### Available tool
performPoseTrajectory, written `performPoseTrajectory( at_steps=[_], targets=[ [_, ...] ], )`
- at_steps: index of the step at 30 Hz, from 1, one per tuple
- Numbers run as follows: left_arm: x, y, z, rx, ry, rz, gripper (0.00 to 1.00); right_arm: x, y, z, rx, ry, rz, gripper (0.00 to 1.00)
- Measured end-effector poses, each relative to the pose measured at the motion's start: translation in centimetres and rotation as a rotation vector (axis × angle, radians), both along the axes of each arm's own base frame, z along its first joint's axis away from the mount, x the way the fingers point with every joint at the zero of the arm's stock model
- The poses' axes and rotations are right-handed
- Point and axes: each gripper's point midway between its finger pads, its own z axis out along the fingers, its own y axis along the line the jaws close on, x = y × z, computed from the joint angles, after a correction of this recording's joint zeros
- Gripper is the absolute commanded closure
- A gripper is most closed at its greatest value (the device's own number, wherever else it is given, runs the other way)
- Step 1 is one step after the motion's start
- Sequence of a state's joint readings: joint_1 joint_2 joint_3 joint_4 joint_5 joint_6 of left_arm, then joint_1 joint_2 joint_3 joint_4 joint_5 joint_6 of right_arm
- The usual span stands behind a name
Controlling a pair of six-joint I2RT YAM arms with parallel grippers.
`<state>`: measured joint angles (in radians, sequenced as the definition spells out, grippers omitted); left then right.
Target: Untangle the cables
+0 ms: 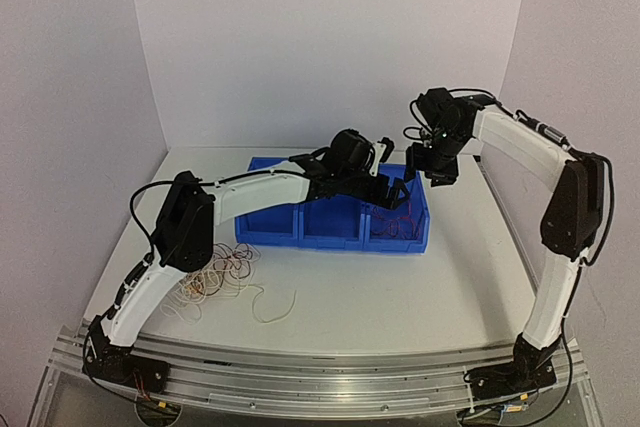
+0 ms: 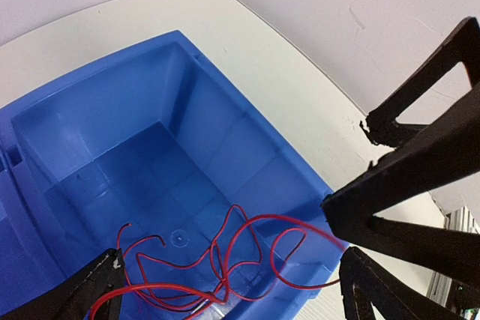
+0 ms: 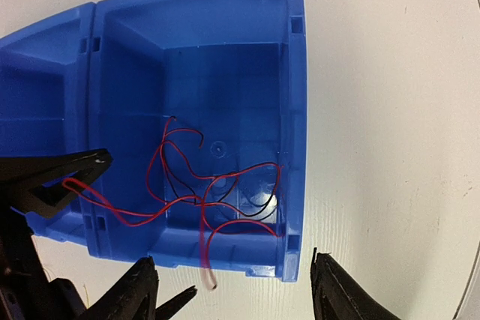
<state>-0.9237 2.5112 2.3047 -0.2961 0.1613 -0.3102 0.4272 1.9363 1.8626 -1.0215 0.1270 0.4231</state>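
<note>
You are viewing a smooth, glossy blue plastic bin (image 3: 296, 110), thin red cables (image 3: 204, 252) with a shiny plastic sheath, and a matt white table (image 3: 390, 148) showing faint grain.

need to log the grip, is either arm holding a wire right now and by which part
Nothing is held. The left gripper and right gripper both have fingers apart; the thin red wire lies loose in the blue plastic bin.

Three-compartment bin (image 1: 330, 234) sits mid-desk (image 1: 420, 297). One cable (image 3: 180, 185) lies in its right compartment. Cable pile (image 1: 215, 282) on the desk at the bin's 8 o'clock. Left fingers (image 2: 397, 177) over that compartment, right fingers (image 3: 337, 294) at the bin's right end.
</note>
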Motion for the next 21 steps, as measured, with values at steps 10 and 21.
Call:
performPoseTrajectory(
  at_steps=[10, 21],
  targets=[
    [-2.3, -2.3, 2.3, 0.037, -0.177, -0.064, 0.0, -2.0, -1.3, 1.3, -0.015, -0.021, 0.0, 0.31],
    [-0.5, -2.1, 4.7, 0.15, -0.476, 0.057, 0.0, -4.4, -4.7, 4.7, -0.068, -0.123, -0.101, 0.23]
  ],
)
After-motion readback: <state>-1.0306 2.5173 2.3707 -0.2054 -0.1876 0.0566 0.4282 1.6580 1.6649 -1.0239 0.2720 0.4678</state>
